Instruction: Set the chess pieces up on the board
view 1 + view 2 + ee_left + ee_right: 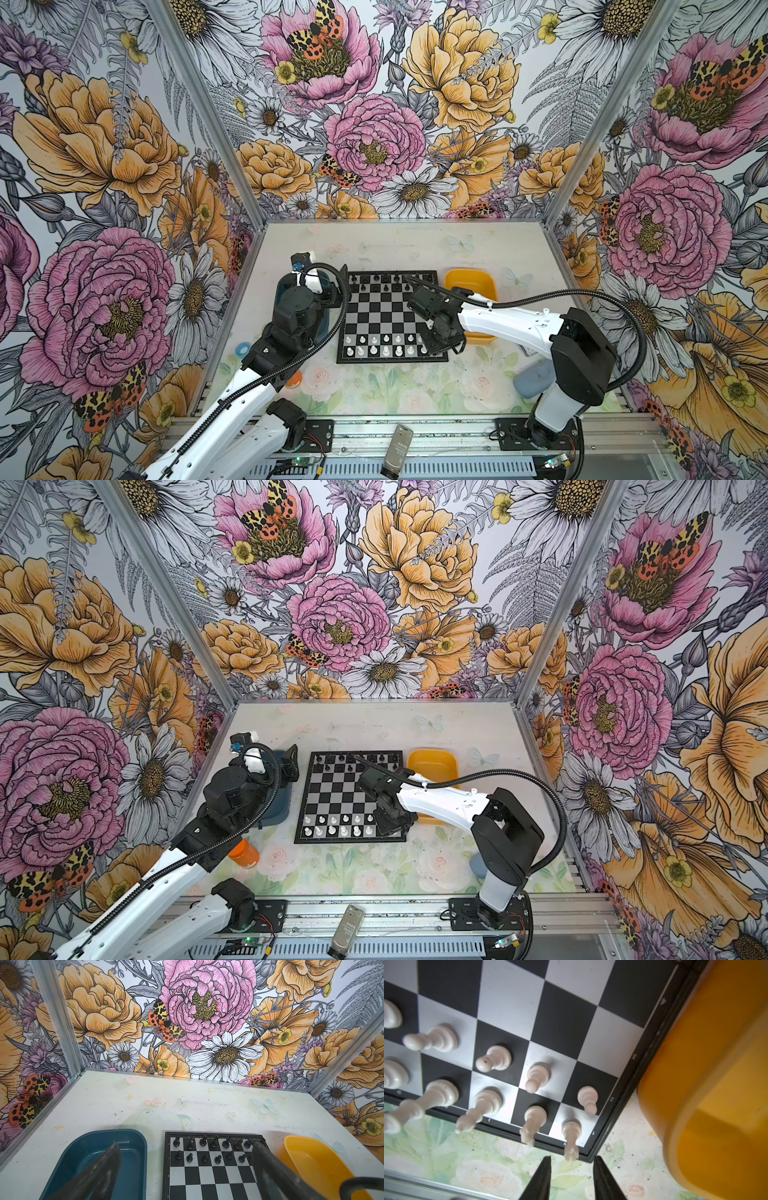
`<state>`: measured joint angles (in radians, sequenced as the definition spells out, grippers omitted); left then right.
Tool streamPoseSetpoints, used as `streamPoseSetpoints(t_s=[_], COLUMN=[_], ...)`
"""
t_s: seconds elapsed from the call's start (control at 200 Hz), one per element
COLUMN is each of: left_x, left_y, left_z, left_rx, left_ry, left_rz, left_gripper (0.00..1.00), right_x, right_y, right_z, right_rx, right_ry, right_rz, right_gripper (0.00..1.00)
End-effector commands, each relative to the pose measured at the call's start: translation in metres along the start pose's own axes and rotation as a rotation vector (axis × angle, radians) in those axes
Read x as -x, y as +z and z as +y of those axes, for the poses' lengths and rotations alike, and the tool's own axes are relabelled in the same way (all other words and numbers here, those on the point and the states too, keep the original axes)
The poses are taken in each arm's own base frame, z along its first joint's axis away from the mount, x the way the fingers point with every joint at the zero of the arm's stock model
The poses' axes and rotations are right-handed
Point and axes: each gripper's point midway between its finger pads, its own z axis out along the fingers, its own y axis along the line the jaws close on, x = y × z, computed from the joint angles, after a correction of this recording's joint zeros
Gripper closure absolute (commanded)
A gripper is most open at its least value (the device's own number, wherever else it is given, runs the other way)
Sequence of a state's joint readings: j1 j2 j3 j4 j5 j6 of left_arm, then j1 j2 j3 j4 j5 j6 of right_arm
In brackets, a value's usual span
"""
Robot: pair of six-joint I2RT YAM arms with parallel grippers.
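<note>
The board [384, 309] lies flat in the middle of the worktop [374, 249], between a blue tray [133, 1132] at its left side and a yellow tray [471, 278] at its right side. The white chess pieces [386, 351] stand upright in the two rows at the near edge of the board. In both top views the right arm covers the right end of these rows. The black pieces [214, 1142] stand in the two rows at the far edge, and the squares between the two groups are bare.

The right pincer [572, 1156] hangs over the near right corner of the board and points down. Its two fingers stand apart and nothing is between them. In the right wrist view a white rook [571, 1134] stands on the corner square, and its top is just beyond the fingertips without touching them. The neighbour squares in both rows also carry white pieces.

The left pincer [185, 1145] is spread wide and holds nothing. It hovers above the blue tray, just beside the left edge of the board.
</note>
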<state>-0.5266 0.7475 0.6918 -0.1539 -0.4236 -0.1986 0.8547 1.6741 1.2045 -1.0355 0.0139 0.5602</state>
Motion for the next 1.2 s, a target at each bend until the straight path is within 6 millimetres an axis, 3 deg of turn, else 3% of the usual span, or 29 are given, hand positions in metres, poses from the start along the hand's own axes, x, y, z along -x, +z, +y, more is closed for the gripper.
streamPoseSetpoints(t_s=[0.0, 0.205, 0.34, 0.62, 0.766, 0.841, 0.861, 0.876, 1.061, 1.196], left_x=[-0.001, -0.001, 0.001, 0.013, 0.018, 0.021, 0.022, 0.022, 0.021, 0.011], left_y=[-0.001, -0.001, 0.000, 0.001, 0.001, 0.003, 0.004, 0.004, 0.011, 0.019], left_z=[0.002, 0.002, 0.004, 0.002, 0.011, 0.019, 0.022, 0.024, 0.065, 0.098], left_rx=[0.012, 0.014, 0.029, 0.031, 0.070, 0.109, 0.121, 0.132, 0.305, 0.389], left_ry=[0.019, 0.022, 0.033, 0.026, 0.028, 0.031, 0.032, 0.033, 0.032, 0.013], left_rz=[-0.003, -0.004, -0.004, -0.015, -0.026, -0.031, -0.031, -0.032, -0.061, -0.114], left_gripper=[0.01, 0.01, 0.01, 0.01, 0.01, 0.01, 0.01, 0.01, 0.01, 0.01], right_x=[0.005, 0.015, 0.030, 0.052, 0.057, 0.059, 0.058, 0.058, 0.059, 0.060], right_y=[-0.021, -0.053, -0.076, -0.153, -0.195, -0.213, -0.217, -0.220, -0.244, -0.238], right_z=[-0.009, -0.025, -0.055, -0.113, -0.140, -0.155, -0.160, -0.164, -0.203, -0.226], right_rx=[0.005, 0.000, -0.049, -0.164, -0.187, -0.205, -0.214, -0.223, -0.349, -0.465], right_ry=[0.030, 0.050, 0.109, 0.195, 0.257, 0.293, 0.305, 0.314, 0.368, 0.354], right_rz=[-0.058, -0.150, -0.249, -0.554, -0.747, -0.849, -0.876, -0.896, -1.088, -1.197], right_gripper=[0.63, 0.62, 0.60, 0.38, 0.24, 0.17, 0.04, 0.01, 0.00, 0.00])
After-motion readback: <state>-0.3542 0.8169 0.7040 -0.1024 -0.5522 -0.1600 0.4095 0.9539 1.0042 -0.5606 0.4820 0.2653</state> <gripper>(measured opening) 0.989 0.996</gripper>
